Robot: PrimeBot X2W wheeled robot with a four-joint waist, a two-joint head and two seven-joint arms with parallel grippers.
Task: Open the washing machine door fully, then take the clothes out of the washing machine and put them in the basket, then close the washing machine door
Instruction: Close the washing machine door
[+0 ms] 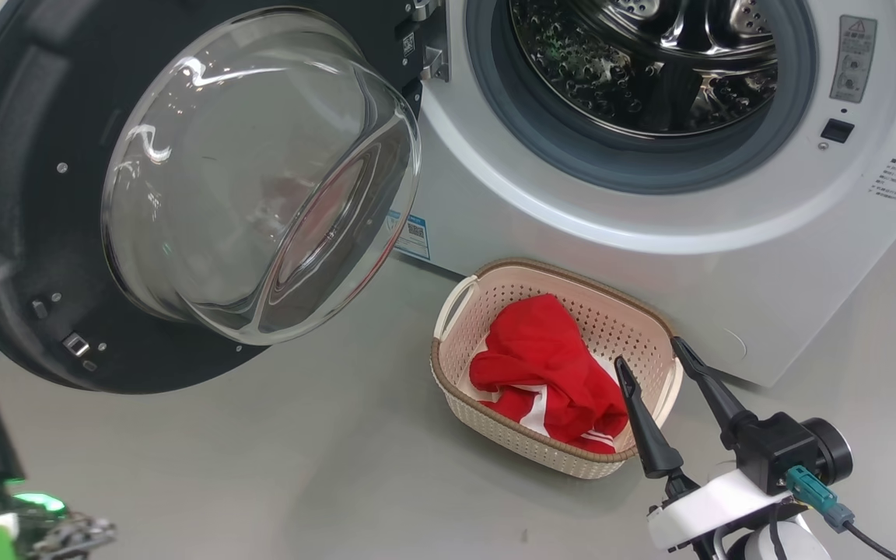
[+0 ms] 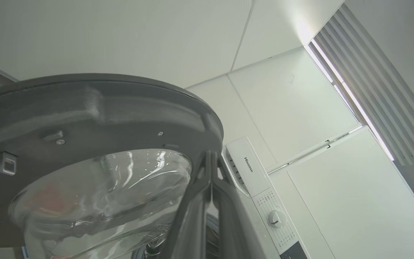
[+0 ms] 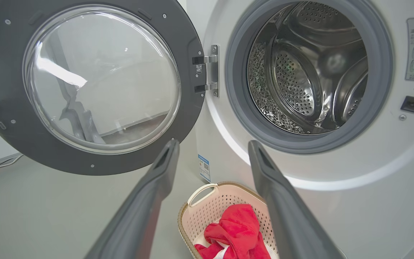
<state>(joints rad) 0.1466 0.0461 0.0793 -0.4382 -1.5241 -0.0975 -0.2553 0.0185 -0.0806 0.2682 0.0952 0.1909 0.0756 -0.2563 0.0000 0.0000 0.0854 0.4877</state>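
Two grippers noted. Right gripper [image 1: 648,351] has its fingers spread wide with nothing between them; it points level toward the washer, tips well above the basket [image 1: 557,269]. Clothes [image 1: 541,358] lie inside the basket, well below those tips: a red heap with white stripes, not touched by either finger.

Washer [image 1: 650,257] stands beyond the right gripper, with the basket on the floor [image 1: 300,451] close to its front. Drum [image 1: 650,70] sits above and ahead of the spread fingers, shiny perforated steel ringed by a grey gasket [image 1: 541,132].

Door [image 1: 28,194] is swung wide open, up and to the left of the right gripper, hinged at the washer's left edge with its glass bowl bulging outward.

Left gripper [image 2: 211,154] has its fingers pressed together, pinching nothing, and points upward. The door's dark rim and the glass bowl lie just left of its tips — contact with the rim cannot be told. Beyond and right of these fingers runs the washer's control panel [image 2: 250,169] with a round dial [image 2: 277,218].
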